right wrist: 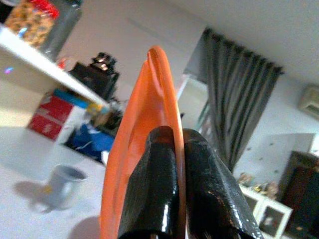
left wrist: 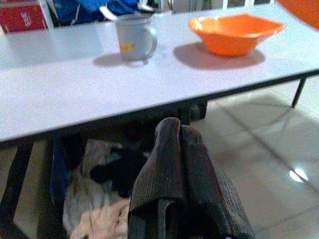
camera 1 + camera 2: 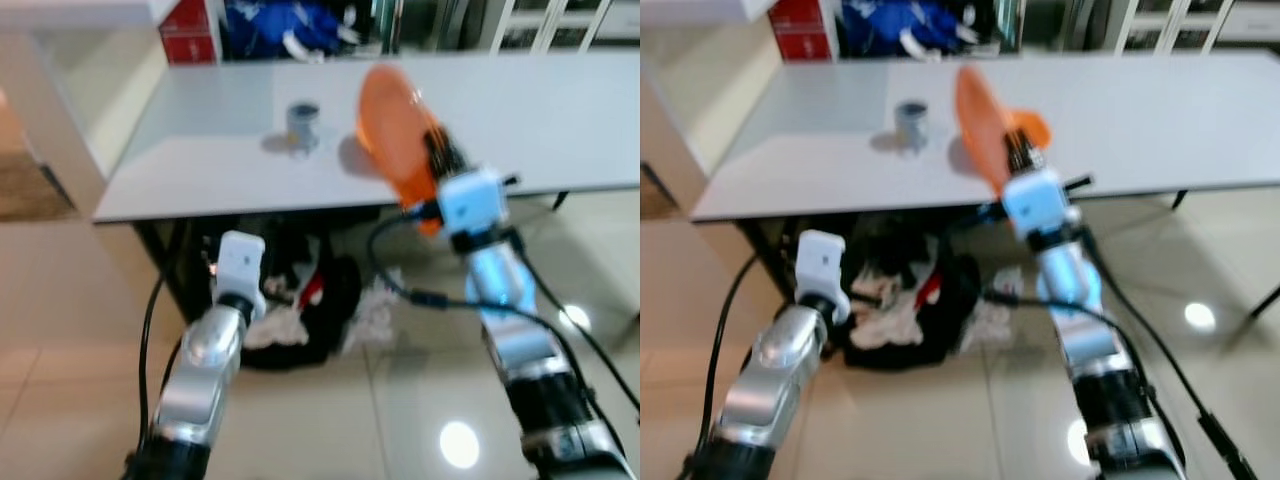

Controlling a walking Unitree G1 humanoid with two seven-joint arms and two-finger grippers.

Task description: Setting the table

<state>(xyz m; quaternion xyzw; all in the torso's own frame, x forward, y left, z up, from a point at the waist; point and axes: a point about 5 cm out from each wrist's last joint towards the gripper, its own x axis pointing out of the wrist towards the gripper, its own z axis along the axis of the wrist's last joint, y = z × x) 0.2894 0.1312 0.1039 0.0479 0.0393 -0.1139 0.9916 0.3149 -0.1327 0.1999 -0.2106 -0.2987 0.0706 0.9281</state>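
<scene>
Nearest, my left gripper (image 2: 180,149) hangs low before the near edge of the table (image 3: 200,150), its fingers (image 2: 167,164) pressed together on nothing; below and beyond them a heap of cloth and dark bags (image 3: 300,310) lies on the tiled floor (image 3: 400,400) under the table.

Next, my right gripper (image 1: 178,164) is raised over the near edge of the table, right of centre, fingers (image 1: 154,184) clamped on the rim of an orange plate (image 3: 395,130). The plate stands on edge, clear of the tabletop: its long axis runs up from my fingers and leans away toward the left, with its broad face turned to the left. My right wrist view meets it edge-on, as a thin orange blade rising from between the two fingers.

Farther on, a grey mug (image 3: 302,125) stands upright on the table, left of the plate and apart from it. My left wrist view adds an orange bowl (image 2: 234,32) upright on the table, beside the mug but apart from it; in the head views the held plate stands before that spot.

Farthest, a red box (image 3: 190,30) and blue cloth (image 3: 285,25) lie beyond the table's far edge, with white cabinets (image 3: 550,25) at the far right. The right wrist view alone takes in grey curtains (image 1: 239,109) and a high shelf (image 1: 45,64).
</scene>
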